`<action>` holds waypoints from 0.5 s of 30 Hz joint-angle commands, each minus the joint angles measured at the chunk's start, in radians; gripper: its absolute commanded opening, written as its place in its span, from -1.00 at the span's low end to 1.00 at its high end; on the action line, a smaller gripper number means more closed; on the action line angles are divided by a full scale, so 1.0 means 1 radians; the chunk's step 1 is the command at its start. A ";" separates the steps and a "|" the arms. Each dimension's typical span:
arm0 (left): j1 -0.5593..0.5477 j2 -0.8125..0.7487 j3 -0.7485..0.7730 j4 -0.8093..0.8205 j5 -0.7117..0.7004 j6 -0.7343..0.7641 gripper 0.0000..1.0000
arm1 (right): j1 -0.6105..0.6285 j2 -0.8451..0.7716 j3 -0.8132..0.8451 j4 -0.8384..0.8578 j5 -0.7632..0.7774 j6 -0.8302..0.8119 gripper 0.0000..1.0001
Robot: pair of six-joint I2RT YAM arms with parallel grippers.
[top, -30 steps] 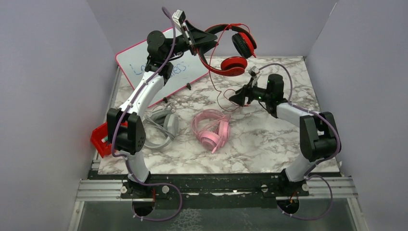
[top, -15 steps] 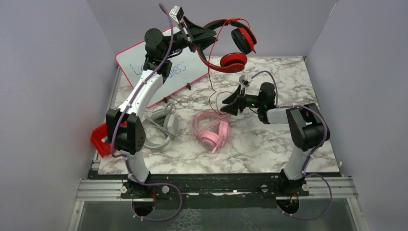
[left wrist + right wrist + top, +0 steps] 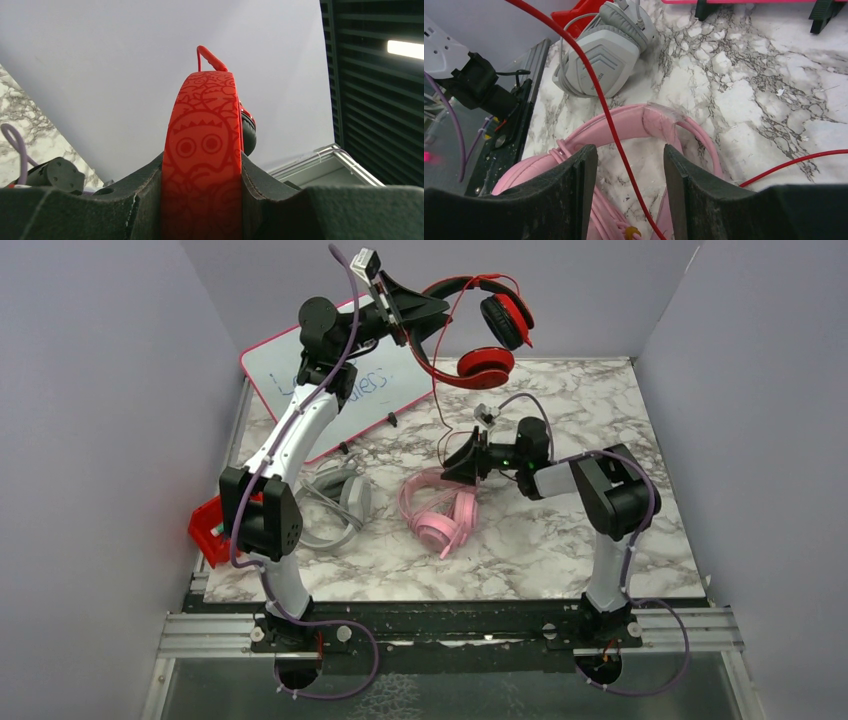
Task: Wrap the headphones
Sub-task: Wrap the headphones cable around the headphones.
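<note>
Red-and-black headphones point(image 3: 470, 330) hang in the air, held high by the left gripper point(image 3: 202, 170). Its jaws are clamped on the patterned red headband, one against each side, and both cups dangle out past its fingertips. Their thin red cable point(image 3: 437, 400) drops from the cups to the right gripper point(image 3: 629, 155), which sits low over the table point(image 3: 600, 410). That gripper's jaws stand partly apart. The cable runs through the gap between them, but nothing is pinched.

The main risk lies right under the right gripper. Pink headphones point(image 3: 651, 117) lie directly beneath its fingertips, their headband crossing below the gap. If the jaws close while this low, they could catch the pink band or its cord along with the red cable. The two pairs would then be dragged together.

The red cable is thin and slants across the gap rather than sitting square in it. A slightly off-centre close could let it slide out past the fingertips.

A firm pinch followed by a hard pull away from the left gripper could also go badly. It might draw the cable tight and twist the headband in those jaws, or set the hanging cups swinging.

Grey headphones point(image 3: 599, 55) rest further ahead of the right gripper, well apart from the cable.
</note>
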 commanded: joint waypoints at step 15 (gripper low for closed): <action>0.005 -0.084 0.035 0.072 0.011 -0.050 -1.00 | -0.052 0.059 0.056 0.096 0.156 0.172 -0.99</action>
